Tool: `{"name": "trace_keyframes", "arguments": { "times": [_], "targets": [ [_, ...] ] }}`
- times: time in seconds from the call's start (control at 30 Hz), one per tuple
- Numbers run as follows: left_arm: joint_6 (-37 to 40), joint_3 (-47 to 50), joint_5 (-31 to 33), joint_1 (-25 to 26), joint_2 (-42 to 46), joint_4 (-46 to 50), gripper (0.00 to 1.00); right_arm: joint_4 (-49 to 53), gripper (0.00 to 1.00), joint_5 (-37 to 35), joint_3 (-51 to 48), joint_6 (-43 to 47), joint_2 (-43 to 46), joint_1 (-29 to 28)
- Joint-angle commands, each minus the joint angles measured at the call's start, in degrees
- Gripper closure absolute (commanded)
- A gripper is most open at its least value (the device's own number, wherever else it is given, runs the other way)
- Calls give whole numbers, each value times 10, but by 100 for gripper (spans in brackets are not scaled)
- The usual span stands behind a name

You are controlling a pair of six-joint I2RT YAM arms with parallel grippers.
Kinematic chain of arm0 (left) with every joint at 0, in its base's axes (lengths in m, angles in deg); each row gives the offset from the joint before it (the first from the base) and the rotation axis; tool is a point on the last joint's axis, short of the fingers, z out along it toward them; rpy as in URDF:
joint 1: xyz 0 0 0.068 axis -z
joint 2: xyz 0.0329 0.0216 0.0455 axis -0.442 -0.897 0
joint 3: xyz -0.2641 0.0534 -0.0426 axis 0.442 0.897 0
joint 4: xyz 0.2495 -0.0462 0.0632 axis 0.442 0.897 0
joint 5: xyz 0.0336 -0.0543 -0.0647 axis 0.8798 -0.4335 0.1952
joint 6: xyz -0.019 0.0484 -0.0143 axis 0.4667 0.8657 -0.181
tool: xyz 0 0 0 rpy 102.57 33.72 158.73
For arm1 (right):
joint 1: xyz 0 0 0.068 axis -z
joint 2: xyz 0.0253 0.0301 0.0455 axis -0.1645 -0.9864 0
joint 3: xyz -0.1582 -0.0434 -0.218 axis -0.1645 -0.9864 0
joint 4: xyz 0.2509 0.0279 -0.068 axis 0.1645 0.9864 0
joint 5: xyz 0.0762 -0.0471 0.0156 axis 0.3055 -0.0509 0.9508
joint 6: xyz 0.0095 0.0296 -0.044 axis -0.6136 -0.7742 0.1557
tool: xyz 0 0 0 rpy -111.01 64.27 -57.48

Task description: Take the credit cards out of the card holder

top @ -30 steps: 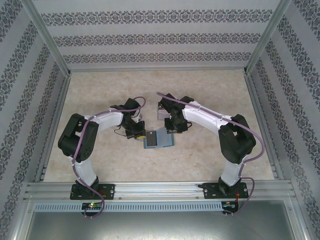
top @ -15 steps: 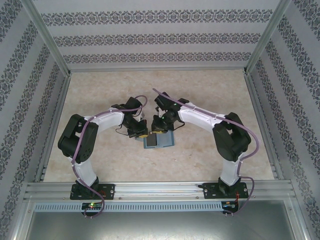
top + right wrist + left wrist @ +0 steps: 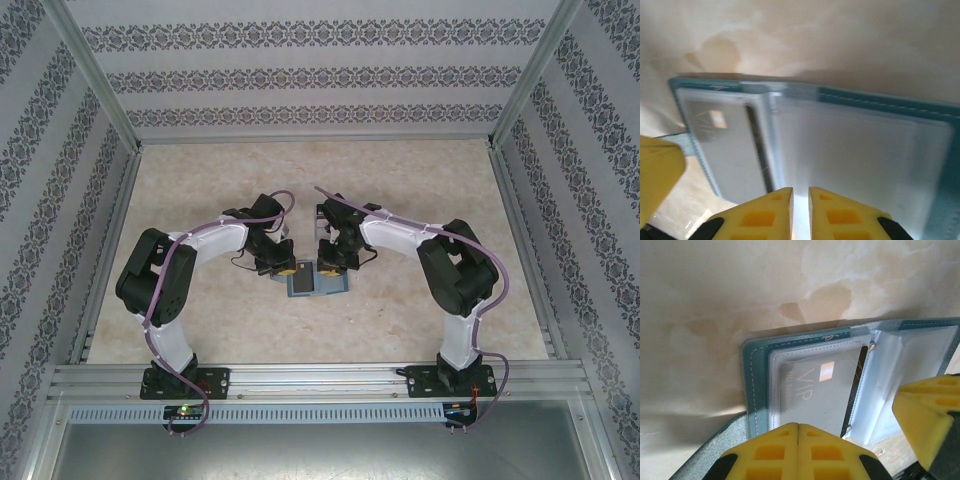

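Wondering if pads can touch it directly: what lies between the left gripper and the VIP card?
A clear plastic sleeve of the card holder covers the VIP card, so the left gripper would meet plastic first; the left wrist view shows it.

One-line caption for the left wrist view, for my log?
Open card holder, grey VIP card in its clear sleeve, left gripper shut at its edge.
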Motion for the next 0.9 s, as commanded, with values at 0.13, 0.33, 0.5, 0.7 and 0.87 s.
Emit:
{"name": "trace_keyframes", "arguments": {
  "times": [0.13,0.33,0.5,0.7,0.87],
  "targets": [
    [-10,-17,-4,15,4,6,98,9,83,-26,-26,15,-6,7],
    [-27,-33,-19,42,-12,-11,98,43,84,-81,-22,23,-2,5],
    [-25,-28,-17,48,-39,-14,99,42,83,-70,-13,20,21,3],
    [-13,-21,2,48,-43,-3,98,17,82,-29,-2,4,45,-5],
    [-11,-16,3,48,-44,-4,99,-23,82,15,-5,-12,35,-8]
  ]
}}
